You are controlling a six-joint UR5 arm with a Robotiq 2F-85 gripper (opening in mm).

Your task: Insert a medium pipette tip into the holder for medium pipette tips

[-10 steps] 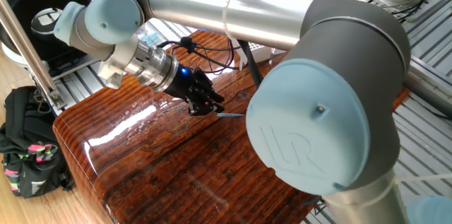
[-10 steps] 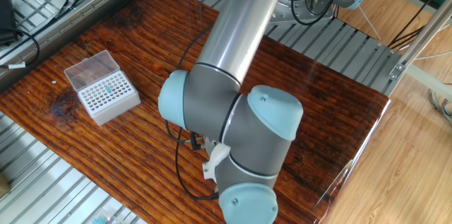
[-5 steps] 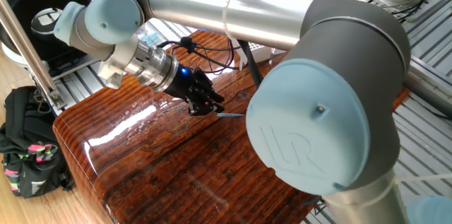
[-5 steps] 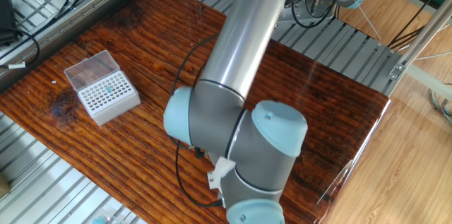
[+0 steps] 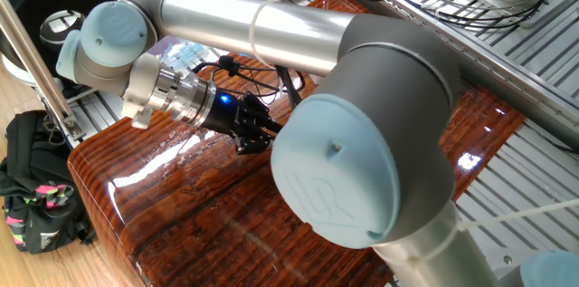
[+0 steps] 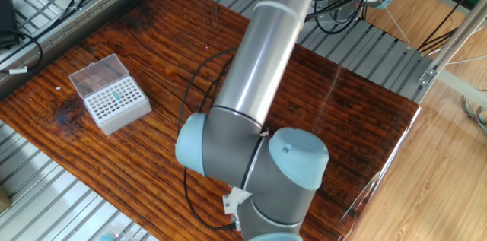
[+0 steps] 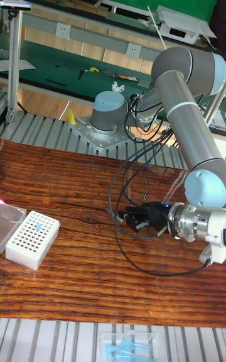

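Glossy dark wood table (image 7: pixel 75 286) on ridged metal benching; white holder (image 7: pixel 32 239) at one edge, black gripper (image 7: pixel 129 219) low, grip state unclear.

Bright, even light fills all 3 views, and the glossy wooden surface (image 5: pixel 172 187) throws white glare along its near-left edge in one fixed view and a smaller streak at its far right corner. The arm (image 5: pixel 362 169) closest to that camera looks soft and oversized. Shadows on the surface are faint.
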